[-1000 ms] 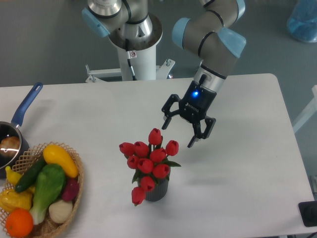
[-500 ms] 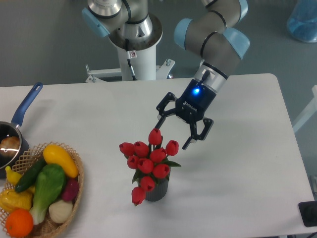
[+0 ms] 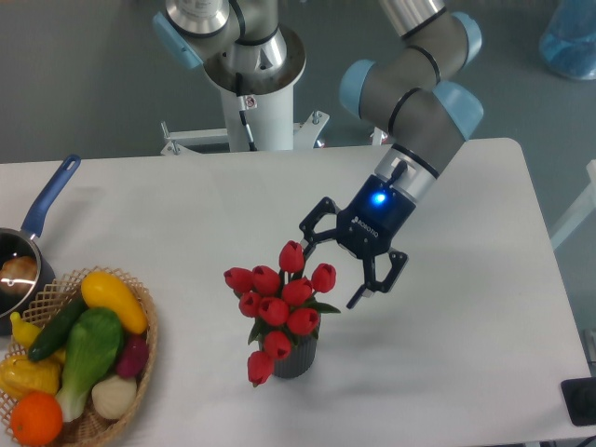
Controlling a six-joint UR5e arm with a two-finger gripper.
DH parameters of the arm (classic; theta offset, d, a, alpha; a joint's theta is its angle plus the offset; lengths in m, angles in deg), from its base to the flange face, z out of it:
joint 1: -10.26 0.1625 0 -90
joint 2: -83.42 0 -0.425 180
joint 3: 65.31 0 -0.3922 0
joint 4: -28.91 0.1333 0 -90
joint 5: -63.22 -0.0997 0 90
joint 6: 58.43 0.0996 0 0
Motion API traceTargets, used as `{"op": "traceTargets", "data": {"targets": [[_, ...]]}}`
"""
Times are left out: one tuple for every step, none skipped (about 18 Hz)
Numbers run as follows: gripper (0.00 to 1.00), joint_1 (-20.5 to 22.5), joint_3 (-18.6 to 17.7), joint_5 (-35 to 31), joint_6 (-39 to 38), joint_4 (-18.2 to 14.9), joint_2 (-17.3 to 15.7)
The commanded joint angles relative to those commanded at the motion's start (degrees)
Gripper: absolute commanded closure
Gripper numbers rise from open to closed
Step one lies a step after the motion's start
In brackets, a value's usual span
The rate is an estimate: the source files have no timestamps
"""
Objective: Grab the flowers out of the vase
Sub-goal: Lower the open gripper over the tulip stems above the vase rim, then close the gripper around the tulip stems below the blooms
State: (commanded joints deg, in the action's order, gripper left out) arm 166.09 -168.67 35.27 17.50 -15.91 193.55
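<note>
A bunch of red tulip flowers (image 3: 279, 303) with green leaves stands in the short dark grey vase (image 3: 294, 358) near the table's front middle. One bud droops over the vase's left side. My gripper (image 3: 330, 271) hangs open just to the upper right of the bunch, tilted down toward it. Its left finger (image 3: 308, 235) is beside the topmost bud, and its right finger (image 3: 368, 287) is past the rightmost bud. Nothing is held between them.
A wicker basket (image 3: 140, 368) with a yellow squash, green vegetables, an orange and other produce sits at the front left. A blue-handled saucepan (image 3: 28, 244) is at the left edge. The arm's base (image 3: 250, 74) stands behind the table.
The gripper has moved down and slightly right, closer to the top right of the flowers. It stays open. The flowers and vase have not moved.
</note>
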Motion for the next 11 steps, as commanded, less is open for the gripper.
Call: {"op": "traceTargets", "data": {"targets": [[0.0,-0.35,0.09,0.17,-0.09,0.0,0.09],[0.0,-0.53,0.18,0.87,-0.09,0.0,0.09],[0.0,-0.62,0.26,1.92,-0.09,0.0,0.35],[0.0,-0.79,0.35,2.63,-0.09,0.0,0.79],[0.0,-1.06,0.7,3.07,-0.09,0.0,0.88],[0.0,-1.58,0.88,3.16,-0.09,0.0,0.97],[0.0,-2.02,0.88,3.34,-0.09,0.0,1.23],[0.0,-2.29,0.88,3.69,0.0,0.0,1.41],[0.0,-2.38,0.88,4.39,0.0,0.09,1.67],[0.0,-2.38,0.88,5.26,0.09,0.09,1.76],[0.05,-2.38,0.88,6.14,0.09,0.0,1.85]]}}
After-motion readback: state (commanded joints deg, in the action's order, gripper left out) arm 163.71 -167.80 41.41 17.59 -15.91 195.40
